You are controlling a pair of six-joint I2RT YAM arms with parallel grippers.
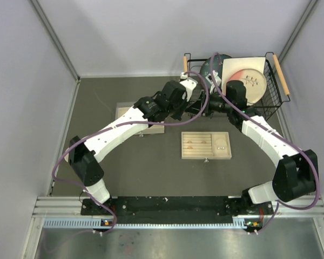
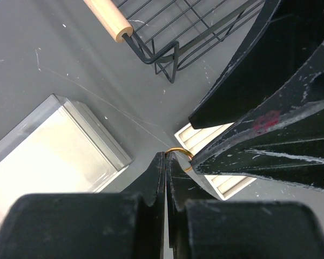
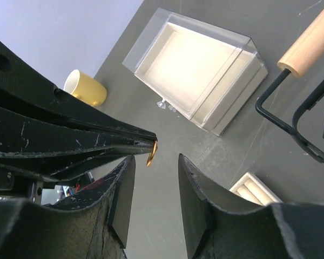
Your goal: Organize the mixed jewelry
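A small gold ring [image 2: 181,152] is pinched by its edge in the tips of my left gripper [image 2: 167,155], which is shut on it in the air. In the right wrist view the ring [image 3: 152,152] hangs between the fingers of my right gripper [image 3: 155,157], close to the left finger, and the jaws stand open on either side. The two grippers meet tip to tip above the table, left gripper [image 1: 180,111] against right gripper [image 1: 206,105]. Tiny gold rings [image 1: 190,143] and a thin silver hoop [image 1: 221,145] lie in the beige tray [image 1: 206,156].
A clear plastic box [image 1: 143,116] sits left of the grippers. Behind them stands a black wire basket [image 1: 281,94] with wooden handles, holding a plate. A yellow cup [image 3: 86,88] shows beyond the clear box [image 3: 197,70]. Grey walls enclose the table.
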